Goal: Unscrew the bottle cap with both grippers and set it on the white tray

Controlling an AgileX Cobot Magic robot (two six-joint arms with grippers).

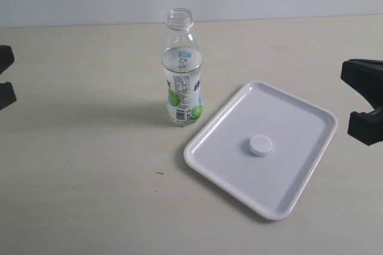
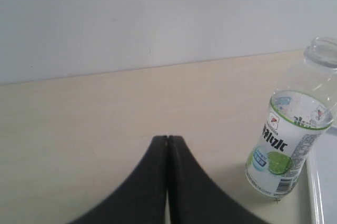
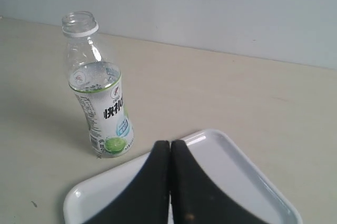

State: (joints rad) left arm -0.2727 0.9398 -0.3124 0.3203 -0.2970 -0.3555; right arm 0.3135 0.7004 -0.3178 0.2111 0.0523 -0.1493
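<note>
The bottle [image 1: 182, 75] stands upright on the table with its neck open and no cap on it. The bottle cap [image 1: 260, 145] lies flat near the middle of the white tray [image 1: 299, 117], to the right of the bottle. My left gripper [image 1: 5, 76] sits at the far left edge, well away from the bottle; in the left wrist view its jaws [image 2: 167, 139] are shut and empty, with the bottle [image 2: 289, 145] off to one side. My right gripper [image 1: 365, 102] is at the far right edge, shut and empty [image 3: 170, 142] to the right of the tray [image 3: 237, 166]. In that view the bottle [image 3: 100, 103] shows and the cap is hidden.
The table is a pale beige surface running back to a light wall. A small dark speck [image 1: 159, 173] lies on it in front of the bottle. A sliver of the tray rim [image 2: 316, 182] shows beside the bottle in the left wrist view.
</note>
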